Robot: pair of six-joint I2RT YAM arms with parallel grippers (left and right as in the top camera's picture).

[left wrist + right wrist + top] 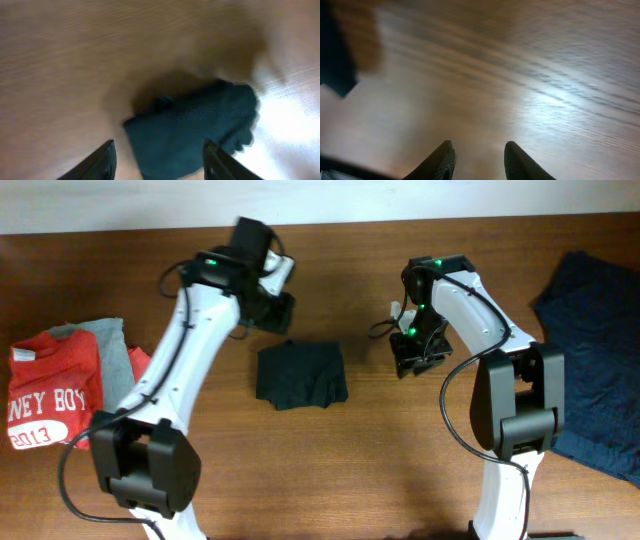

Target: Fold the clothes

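Wooden table (330,470): left claw (159,152) apart near folded black T-shirt (300,374); right claw (477,150) apart, empty.

My gripper (480,147) is at bottom of view, jaws apart, wood table (520,60) showing btw them w/ a bright glare at right. Dark shape (335,62) at left edge, too blurred to tell.

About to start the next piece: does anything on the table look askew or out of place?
Nothing alarming. The folded dark garment sits mid-table, its lower edge slightly ragged rather than square. The red shirt and grey garment lie folded in a stack at the left.
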